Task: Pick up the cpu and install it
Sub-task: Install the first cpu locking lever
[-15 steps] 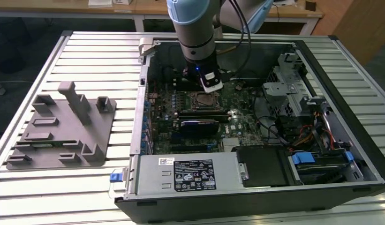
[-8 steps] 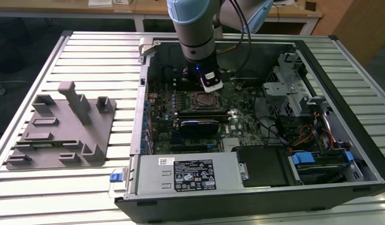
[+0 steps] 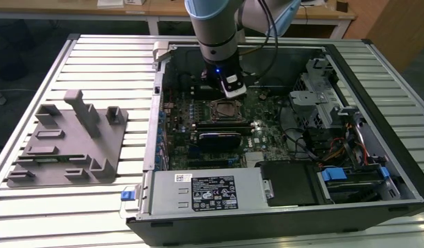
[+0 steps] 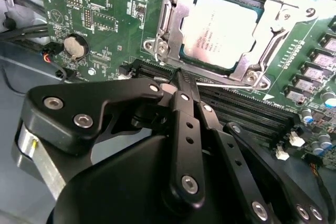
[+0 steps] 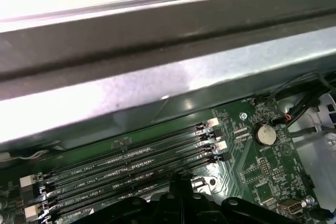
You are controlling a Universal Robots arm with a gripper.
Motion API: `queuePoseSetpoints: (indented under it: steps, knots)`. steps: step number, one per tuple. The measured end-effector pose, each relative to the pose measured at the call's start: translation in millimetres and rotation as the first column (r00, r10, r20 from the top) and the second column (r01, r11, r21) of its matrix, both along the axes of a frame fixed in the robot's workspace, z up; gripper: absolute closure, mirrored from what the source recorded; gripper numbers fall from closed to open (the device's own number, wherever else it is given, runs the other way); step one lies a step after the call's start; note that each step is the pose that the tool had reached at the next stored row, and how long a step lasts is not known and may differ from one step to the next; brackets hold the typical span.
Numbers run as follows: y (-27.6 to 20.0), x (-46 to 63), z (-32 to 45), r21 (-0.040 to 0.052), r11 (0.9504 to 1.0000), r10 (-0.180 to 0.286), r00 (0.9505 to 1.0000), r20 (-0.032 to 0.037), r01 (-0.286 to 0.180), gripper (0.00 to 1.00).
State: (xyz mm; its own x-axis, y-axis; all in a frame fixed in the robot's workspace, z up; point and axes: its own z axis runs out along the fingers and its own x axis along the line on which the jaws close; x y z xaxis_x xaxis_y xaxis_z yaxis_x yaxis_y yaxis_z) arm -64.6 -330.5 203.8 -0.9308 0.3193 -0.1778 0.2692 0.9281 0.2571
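The cpu (image 4: 223, 27), a flat square chip with a silver top, lies inside the metal-framed socket (image 4: 169, 22) on the green motherboard (image 4: 100, 19). The socket's frame is around it. In the second wrist view my gripper (image 4: 180, 77) is shut with nothing between its fingers. Its tip hovers over the black memory slots (image 4: 247, 111), just beside the socket and apart from the cpu. In the exterior view the gripper (image 3: 233, 93) hangs inside the open computer case, just behind the socket (image 3: 224, 109). The first wrist view shows the gripper tip (image 5: 181, 179) above the memory slots (image 5: 131, 163).
The open black computer case (image 3: 377, 93) lies on a slatted metal table (image 3: 108, 67). A grey plastic fixture (image 3: 71, 139) stands at the exterior view's left. Inside the case are a power supply (image 3: 212, 191), a drive cage (image 3: 322, 98), cables (image 3: 308, 139) and a coin battery (image 4: 75, 46).
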Motion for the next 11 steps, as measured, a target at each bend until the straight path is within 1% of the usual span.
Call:
queuePoseSetpoints:
  steps: [3, 8, 11]
  knots:
    - [0.1, 0.0, 0.1, 0.0047, 1.0000, 0.000, 1.0000, 0.0000, 0.000, 0.89]
    - [1.9, -1.7, 0.0, 0.0128, 0.9999, -0.001, 1.0000, 0.0000, 0.001, 0.89]
    - [2.9, -3.7, -0.1, 0.0196, 0.9998, -0.001, 1.0000, -0.0001, 0.001, 0.89]
